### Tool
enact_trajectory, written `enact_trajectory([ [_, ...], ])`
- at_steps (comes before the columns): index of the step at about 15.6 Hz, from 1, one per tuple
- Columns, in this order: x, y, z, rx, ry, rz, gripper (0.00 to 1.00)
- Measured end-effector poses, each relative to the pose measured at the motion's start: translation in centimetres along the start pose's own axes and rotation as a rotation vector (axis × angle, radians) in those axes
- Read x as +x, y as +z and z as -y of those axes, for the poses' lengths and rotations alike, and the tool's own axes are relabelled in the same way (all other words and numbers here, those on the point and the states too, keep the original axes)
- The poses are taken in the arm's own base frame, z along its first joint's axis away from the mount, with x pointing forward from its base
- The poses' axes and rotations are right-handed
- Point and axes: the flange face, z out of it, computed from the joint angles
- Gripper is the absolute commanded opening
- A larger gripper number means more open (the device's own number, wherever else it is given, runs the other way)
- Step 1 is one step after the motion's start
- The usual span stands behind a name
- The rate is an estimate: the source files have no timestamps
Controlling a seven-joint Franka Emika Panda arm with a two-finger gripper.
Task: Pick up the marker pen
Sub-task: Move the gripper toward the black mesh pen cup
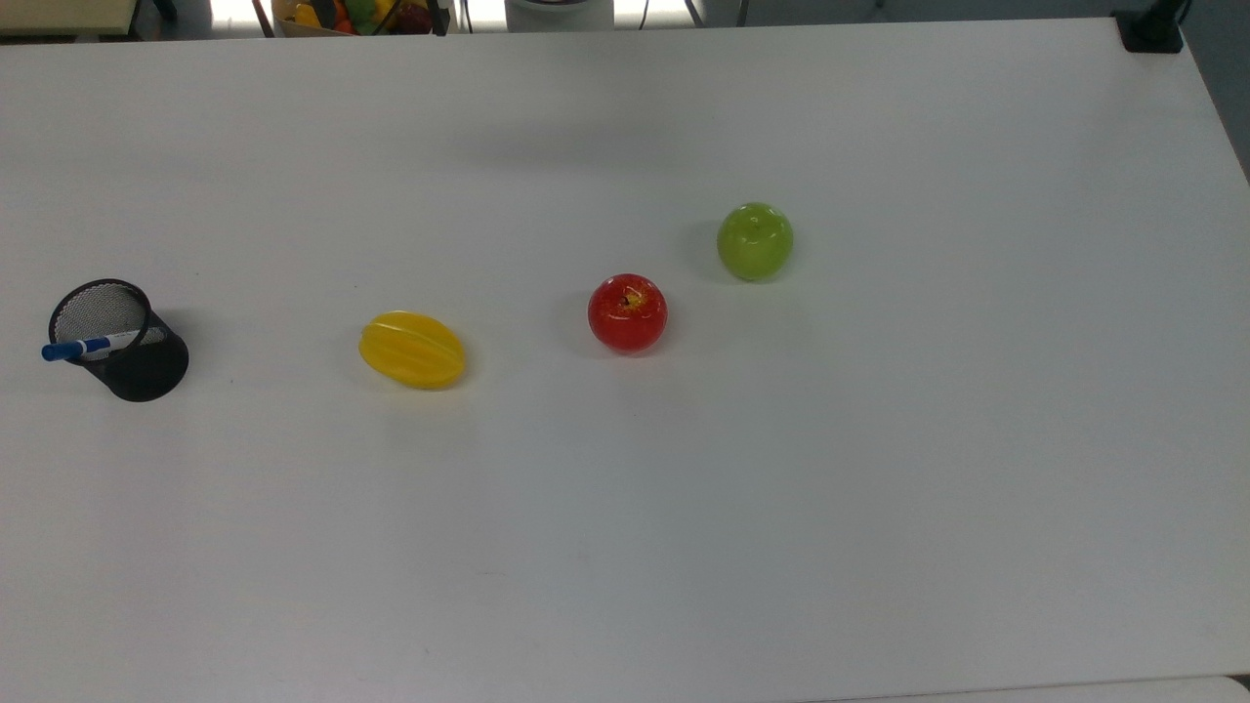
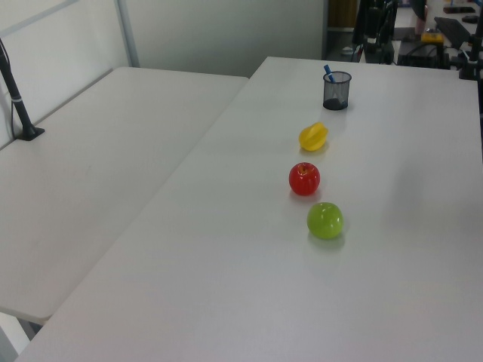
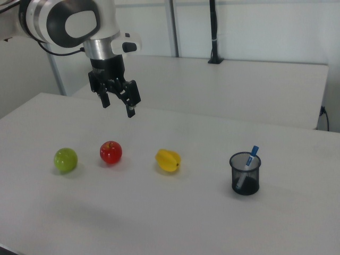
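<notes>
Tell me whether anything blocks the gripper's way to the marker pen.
Nothing visible does. The gripper hangs open, high above the table, over the red apple. The marker pen stands tilted in the black mesh cup, its blue cap above the rim, open from above.

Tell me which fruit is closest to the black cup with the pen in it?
The yellow starfruit. It sits next to the black mesh cup in the row, while the red apple and the green apple lie farther along, each one more distant.
</notes>
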Motion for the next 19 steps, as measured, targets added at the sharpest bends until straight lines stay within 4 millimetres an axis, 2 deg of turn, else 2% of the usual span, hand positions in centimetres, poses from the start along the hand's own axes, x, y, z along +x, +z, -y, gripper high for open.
enact_trajectory([
  [13, 0.0, 0.0, 0.0, -0.004, 0.0, 0.0, 1.0],
  [15, 0.4, 0.3, -0.4, -0.04, -0.004, -0.011, 1.0],
  [19, 2.5, 1.7, -0.9, -0.078, -0.007, -0.076, 1.0],
])
